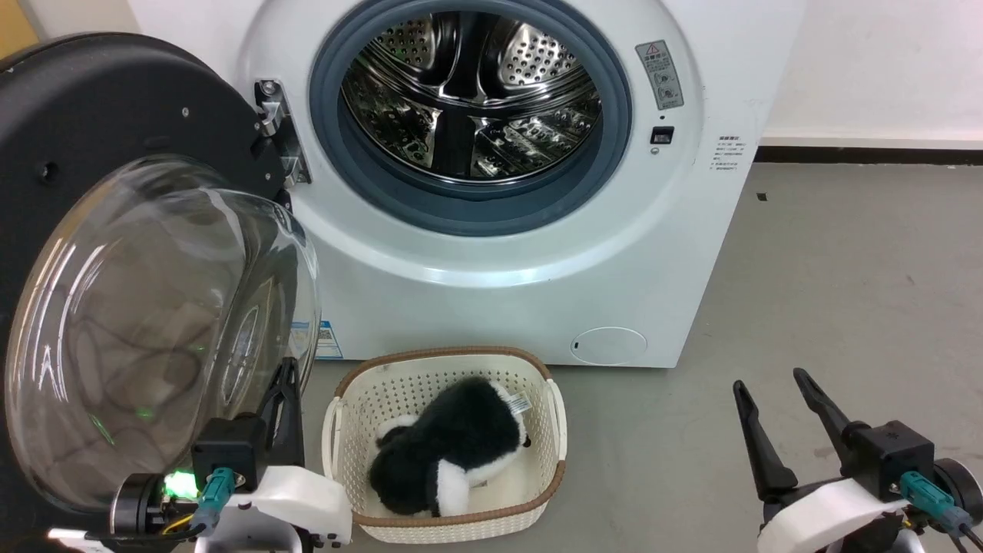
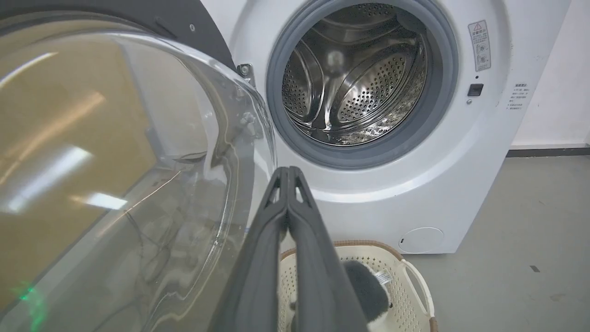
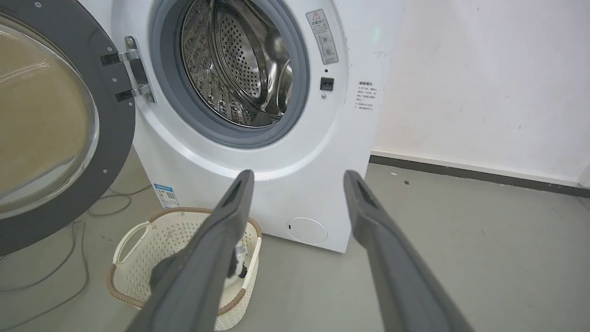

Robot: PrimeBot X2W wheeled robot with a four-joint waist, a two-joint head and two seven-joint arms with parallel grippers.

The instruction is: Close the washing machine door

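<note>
Door (image 1: 146,292): wide open, swung out to left of washer (image 1: 499,253).
L gripper (image 2: 288,175): fingers together, tips just beside door's glass bowl.
R gripper (image 1: 769,384): fingers apart, low right, well apart from washer.
Basket (image 1: 557,430): on floor before washer, holds plush (image 1: 453,445).

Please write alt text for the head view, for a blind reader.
A white washing machine stands with its round black door swung open to the left, showing the steel drum. Before it, a cream basket holds a black-and-white plush toy; the left gripper is shut, the right gripper open.
</note>
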